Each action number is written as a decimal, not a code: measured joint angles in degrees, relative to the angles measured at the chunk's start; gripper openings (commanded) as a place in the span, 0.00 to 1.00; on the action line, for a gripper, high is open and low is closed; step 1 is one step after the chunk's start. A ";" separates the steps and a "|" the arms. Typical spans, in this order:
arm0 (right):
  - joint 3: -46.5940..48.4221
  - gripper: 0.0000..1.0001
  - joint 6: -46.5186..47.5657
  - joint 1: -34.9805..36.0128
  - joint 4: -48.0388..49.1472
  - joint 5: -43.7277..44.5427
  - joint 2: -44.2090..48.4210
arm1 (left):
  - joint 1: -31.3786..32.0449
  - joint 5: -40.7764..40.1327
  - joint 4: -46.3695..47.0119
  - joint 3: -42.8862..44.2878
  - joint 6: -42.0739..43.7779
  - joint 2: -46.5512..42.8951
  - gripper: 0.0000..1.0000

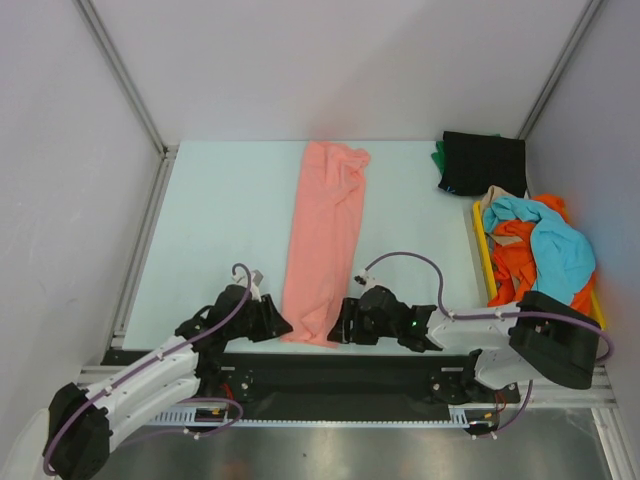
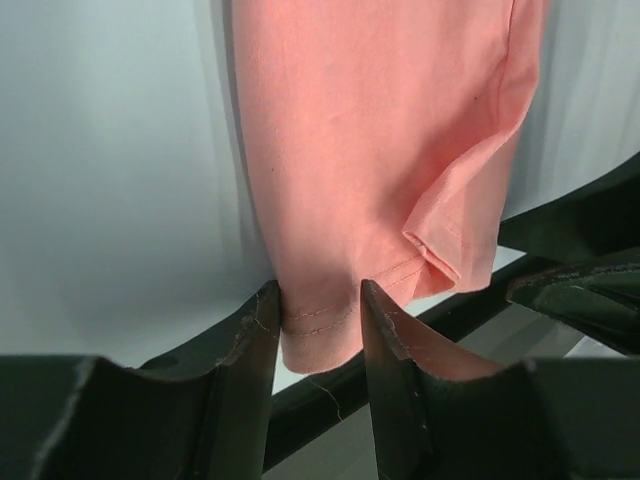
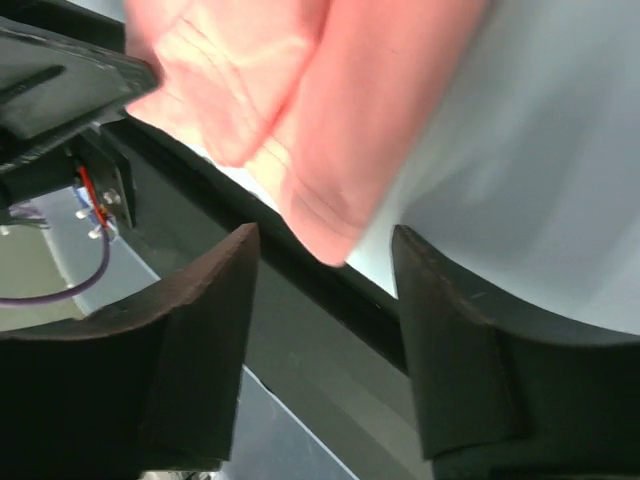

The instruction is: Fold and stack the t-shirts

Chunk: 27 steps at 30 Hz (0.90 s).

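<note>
The salmon pink t-shirt [image 1: 325, 245] lies as a long strip on the bench [image 1: 220, 220] — left fingers [image 2: 250, 360] half-open astride its near hem, right fingers [image 3: 200, 320] wider, neither gripping — so pinch both corners level.

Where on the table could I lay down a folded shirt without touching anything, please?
Widest bare patch: the table between the left rail and the salmon pink t-shirt. A narrower one: between that shirt and the yellow tray, in front of the black t-shirt. Crowded: the near edge, where left gripper and right gripper flank the hem.
</note>
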State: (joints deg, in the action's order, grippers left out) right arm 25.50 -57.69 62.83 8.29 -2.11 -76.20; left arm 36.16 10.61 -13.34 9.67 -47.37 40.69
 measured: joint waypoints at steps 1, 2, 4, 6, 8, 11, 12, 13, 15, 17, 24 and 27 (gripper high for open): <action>-0.07 0.49 -0.31 0.04 1.81 -0.46 -1.29 | 0.20 0.02 0.17 -0.39 -0.26 -0.24 0.34; -0.15 0.40 -0.37 0.09 3.39 -0.83 -2.25 | 0.39 0.07 0.42 -0.68 -0.68 -0.26 0.29; -0.79 0.23 -0.74 0.26 6.45 -1.64 -4.61 | 0.90 0.09 0.70 -1.33 -1.27 -0.31 0.15; -1.53 0.10 -1.55 0.31 8.61 -2.14 -5.88 | 1.38 0.02 0.87 -1.46 -1.73 0.09 0.13; -2.29 0.01 -1.75 0.28 10.60 -2.49 -6.67 | 1.92 0.04 1.55 -1.46 -2.08 0.83 0.05; -3.41 0.00 -2.23 0.20 12.33 -2.67 -6.47 | 3.76 -0.50 2.34 -1.46 -2.71 1.31 0.00; -3.82 0.00 -2.27 0.20 12.17 -2.64 -5.92 | 4.70 -0.98 2.43 -1.44 -3.17 1.29 0.00; -4.17 0.00 -2.32 0.26 11.63 -2.54 -5.18 | 5.84 -1.44 2.25 -1.42 -3.67 1.07 0.00; -4.81 0.00 -2.29 0.92 7.72 -1.57 -1.84 | 8.83 -3.23 0.24 -0.96 -4.92 -0.20 0.00; -5.14 0.00 -2.34 2.54 1.51 0.44 3.15 | 12.50 -4.81 -2.71 -0.07 -6.54 -1.77 0.00; -2.36 0.00 -3.78 7.91 -18.75 7.19 19.28 | 23.06 -11.06 -13.88 9.03 -11.56 -3.80 0.00; 2.86 0.00 -2.38 5.84 -26.53 9.84 22.14 | 23.52 -14.29 -17.00 15.30 -11.04 -1.18 0.00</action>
State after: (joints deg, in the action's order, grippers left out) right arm 28.36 -60.07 68.66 -18.24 7.73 -54.06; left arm 59.68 -3.68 -30.35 24.97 -58.41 39.51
